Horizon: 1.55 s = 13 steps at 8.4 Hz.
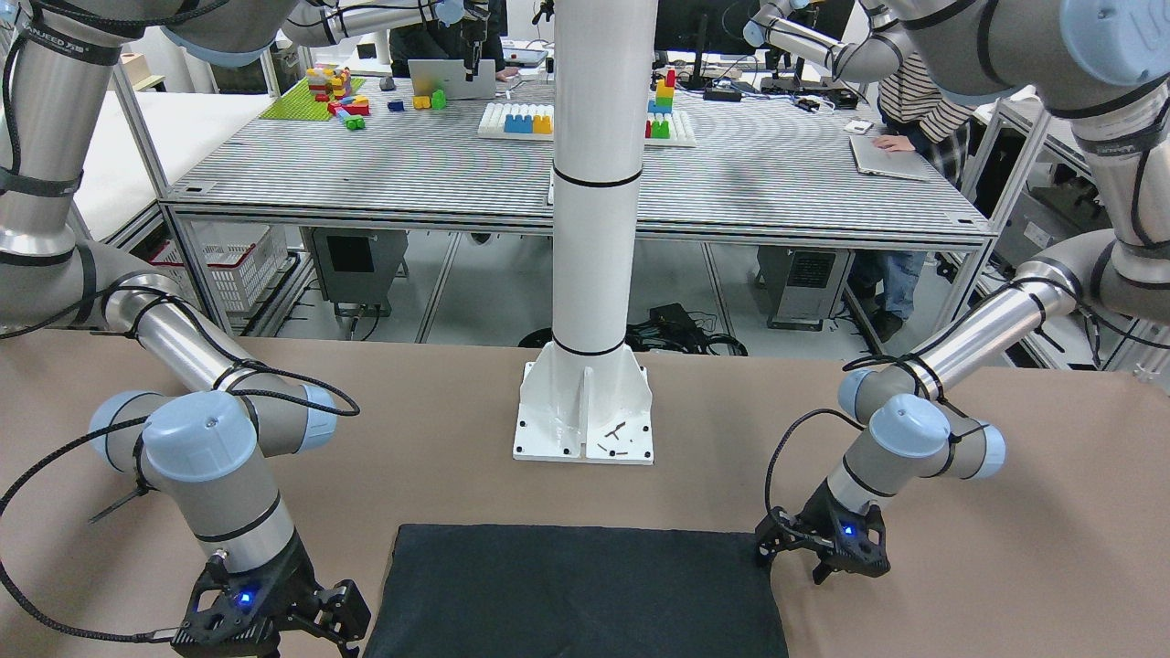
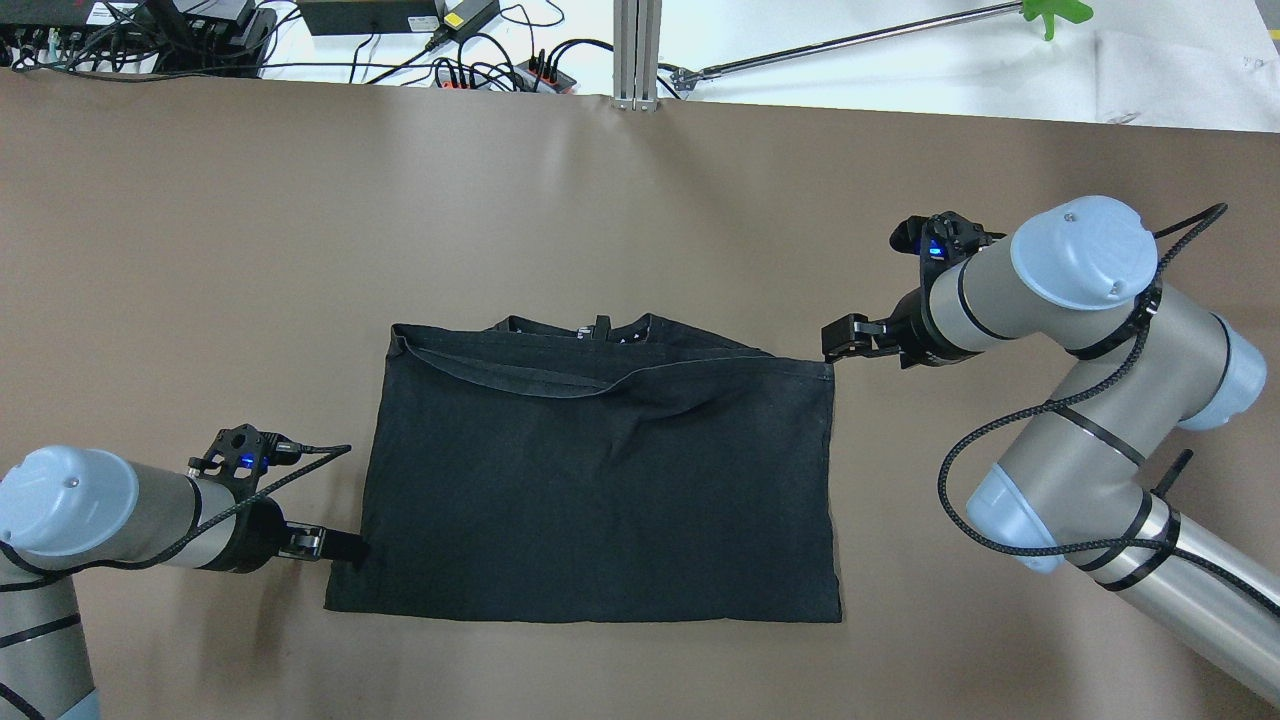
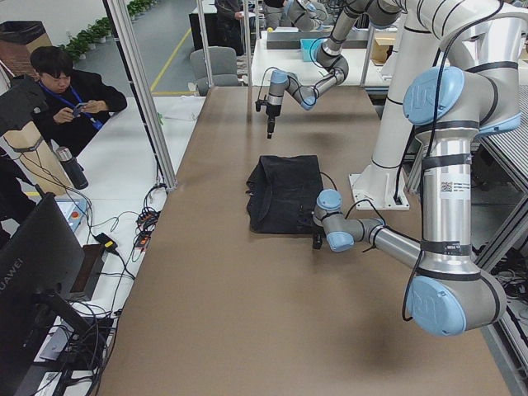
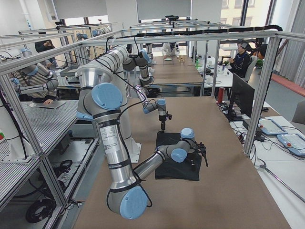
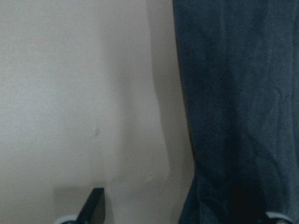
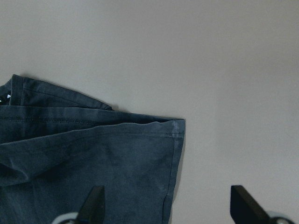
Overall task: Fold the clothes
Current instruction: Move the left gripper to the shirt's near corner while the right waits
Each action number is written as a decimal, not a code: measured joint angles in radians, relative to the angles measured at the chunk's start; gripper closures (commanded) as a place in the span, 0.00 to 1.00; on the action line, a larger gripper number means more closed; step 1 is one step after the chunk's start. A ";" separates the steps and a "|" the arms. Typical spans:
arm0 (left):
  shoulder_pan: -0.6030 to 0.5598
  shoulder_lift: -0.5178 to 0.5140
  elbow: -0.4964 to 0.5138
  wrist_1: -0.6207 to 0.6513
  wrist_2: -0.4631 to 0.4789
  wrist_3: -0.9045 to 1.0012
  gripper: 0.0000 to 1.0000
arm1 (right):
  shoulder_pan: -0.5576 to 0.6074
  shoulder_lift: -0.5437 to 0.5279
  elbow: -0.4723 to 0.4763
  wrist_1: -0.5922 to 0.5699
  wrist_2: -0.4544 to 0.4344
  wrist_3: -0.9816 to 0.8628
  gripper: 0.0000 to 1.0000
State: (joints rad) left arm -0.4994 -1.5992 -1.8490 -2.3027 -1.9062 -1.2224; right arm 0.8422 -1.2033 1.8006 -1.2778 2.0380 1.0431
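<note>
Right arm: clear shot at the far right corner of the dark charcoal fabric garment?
Probably yes. The right gripper sits open right beside that corner of the dark charcoal fabric garment, with only brown tabletop between them.

My left wrist view is soft and blurred. Of my left end effector (image 5: 170, 212) only one fingertip (image 5: 96, 206) shows plainly, over the bare surface (image 5: 70, 93). The other seems lost against the dark clothes (image 5: 238, 93), so I cannot tell whether it touches fabric. The clothes run past that view's top, right and bottom edges. At my right end effector (image 6: 168, 205) only the finger ends enter the picture, and the fabric is cropped to its left and beneath it. A white mark (image 6: 8, 96) far to its left is too small to read. The front-facing view cuts off my right end effector's tips.
</note>
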 measured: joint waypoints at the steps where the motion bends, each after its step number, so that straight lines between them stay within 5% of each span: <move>1: 0.008 -0.004 0.008 -0.024 0.003 -0.016 0.06 | -0.001 0.000 0.000 0.000 -0.001 0.000 0.06; 13: -0.011 -0.030 -0.014 -0.042 -0.086 -0.035 0.06 | -0.006 0.001 -0.008 0.000 -0.019 0.000 0.06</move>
State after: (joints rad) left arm -0.5099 -1.6288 -1.8631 -2.3450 -1.9922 -1.2576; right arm 0.8361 -1.2020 1.7924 -1.2779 2.0193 1.0431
